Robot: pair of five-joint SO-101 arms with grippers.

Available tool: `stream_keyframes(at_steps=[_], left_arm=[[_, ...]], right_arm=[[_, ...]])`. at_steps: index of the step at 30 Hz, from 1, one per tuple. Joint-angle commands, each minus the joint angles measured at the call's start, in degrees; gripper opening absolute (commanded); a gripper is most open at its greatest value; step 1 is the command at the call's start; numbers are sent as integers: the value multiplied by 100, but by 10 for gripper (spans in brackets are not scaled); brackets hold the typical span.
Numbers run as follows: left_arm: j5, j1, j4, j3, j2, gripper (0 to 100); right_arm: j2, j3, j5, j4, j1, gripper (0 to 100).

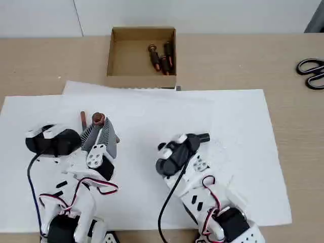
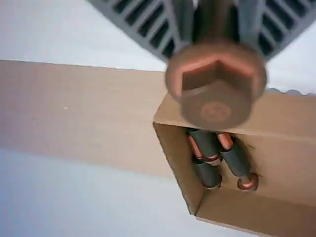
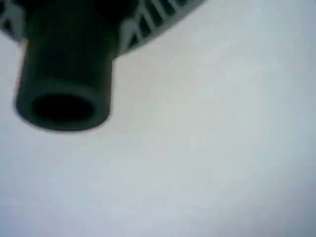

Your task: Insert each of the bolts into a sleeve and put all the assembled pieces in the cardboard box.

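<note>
- Your left gripper (image 1: 100, 128) is clenched on one bolt (image 2: 216, 89), head outward, at the left of the high view.
- A second bolt (image 1: 83, 120) lies on the paper (image 1: 228, 116) just left of it.
- Your right gripper (image 1: 195, 140), lower centre, grips one black sleeve (image 1: 203, 137).
- The box (image 1: 115, 55), top centre, holds what look like three assembled pieces (image 1: 161, 56) at its right side.
- One pair of scissors (image 1: 311, 73) lies at the right edge.

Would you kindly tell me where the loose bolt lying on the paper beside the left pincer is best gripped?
Mid-shank, from above, with the jaws closing across it, I think: the loose bolt seems to lie flat on the paper, lengthwise toward the cardboard box. The left pincer beside it holds another bolt.
</note>
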Motion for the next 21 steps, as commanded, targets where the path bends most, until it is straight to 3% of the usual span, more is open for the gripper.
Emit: stream_keyframes(at_steps=[1,9,16,21], left_arm=[[404,26,-185,-22,-62,5],[879,352,-255,75,-62,5],[879,879,-897,532,-62,5],[879,1178,-932,602,-62,5]], right_arm=[[-171,88,-44,-171,-321,2],[-145,571,-9,-1332,-505,2],[-145,879,-9,-1640,-892,2],[-145,976,-9,-1745,-884,2]])
